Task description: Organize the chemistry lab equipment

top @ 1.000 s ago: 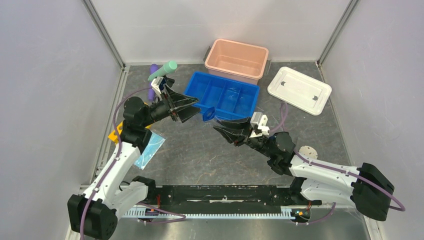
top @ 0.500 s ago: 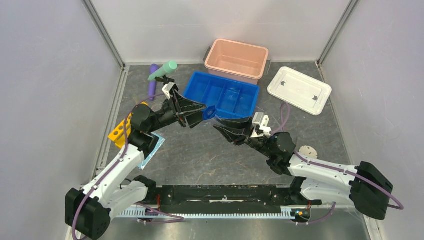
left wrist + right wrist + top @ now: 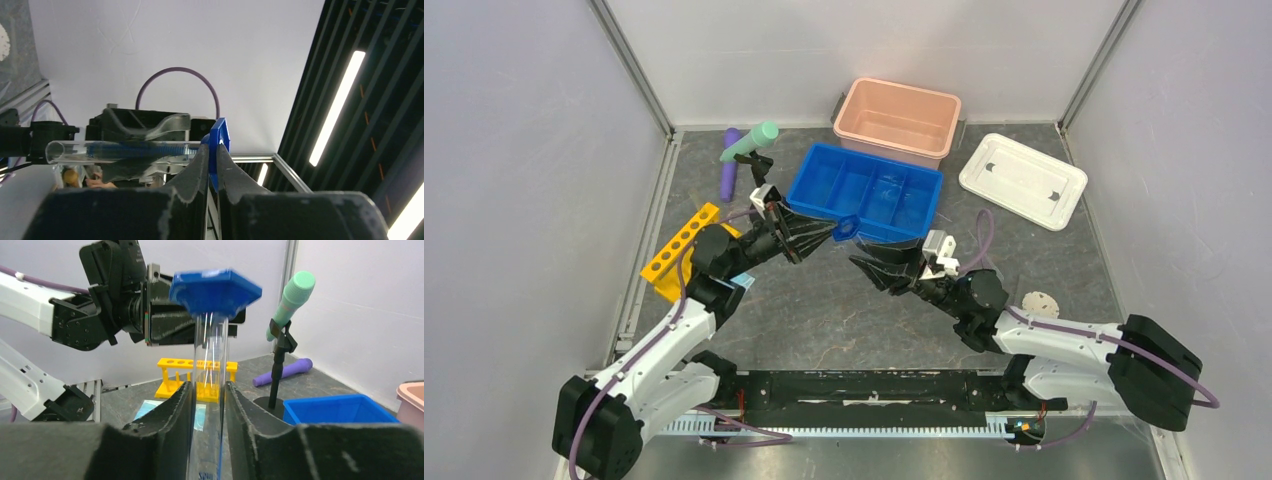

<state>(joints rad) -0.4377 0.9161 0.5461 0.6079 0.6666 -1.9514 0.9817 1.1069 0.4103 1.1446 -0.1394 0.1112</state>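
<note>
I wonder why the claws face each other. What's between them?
A clear tube with a blue foot: the right gripper grips the tube, the left gripper pinches the foot. Both wrist views show it.

Bright even light; ceiling strip lights (image 3: 336,105) glare; wrist-view foregrounds blurred.

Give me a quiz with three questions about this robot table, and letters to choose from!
1. Where is the white lid? A beside the pink bin; B closed on that bin; C up in a hand.
2. What colour is the holed rack? A red; B yellow; C white.
3. The left hand is: A wide open; B gripping the rack; C shut on the blue base of the clear tube.
Answers: A, it lies flat next to the uncovered bin. B, it is plainly yellow. C, its fingers pinch the base.
</note>
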